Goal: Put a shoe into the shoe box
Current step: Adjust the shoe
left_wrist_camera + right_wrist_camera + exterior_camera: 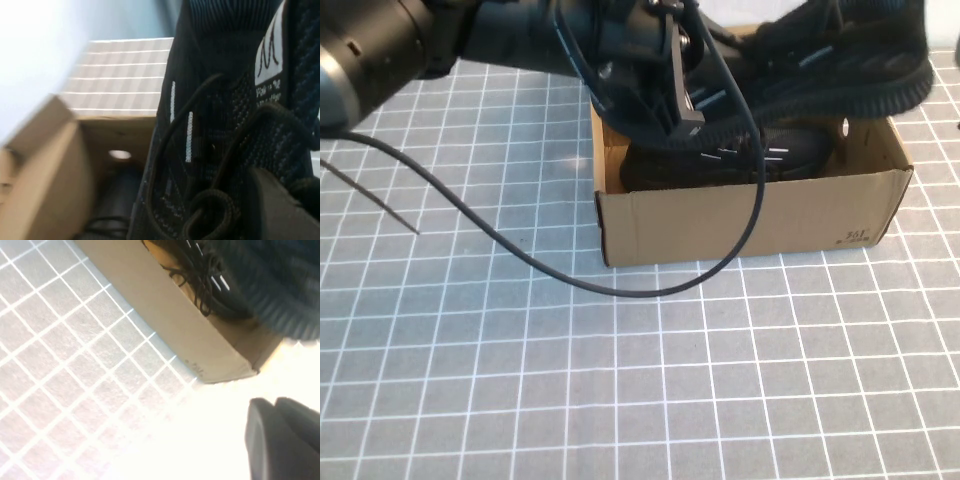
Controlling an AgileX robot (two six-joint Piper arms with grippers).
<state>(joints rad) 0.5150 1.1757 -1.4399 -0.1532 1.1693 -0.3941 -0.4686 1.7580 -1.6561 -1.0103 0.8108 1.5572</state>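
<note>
Left gripper (670, 85) clamped on a black shoe (840, 55), box (750, 215) right below it, second shoe (720, 160) inside. Right gripper (282, 432) closed, empty, beside box.

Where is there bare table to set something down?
Free: grid table in front of the shoe box and to its left. Crowded: above the box, left gripper shut on the shoe; right gripper hangs shut beside it.

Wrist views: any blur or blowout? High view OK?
Left wrist view: shoe box edge smeared, background washed out, shoe fairly sharp. Right wrist view: lower area by the right gripper overexposed to white. High view: evenly lit, left gripper sharp.
</note>
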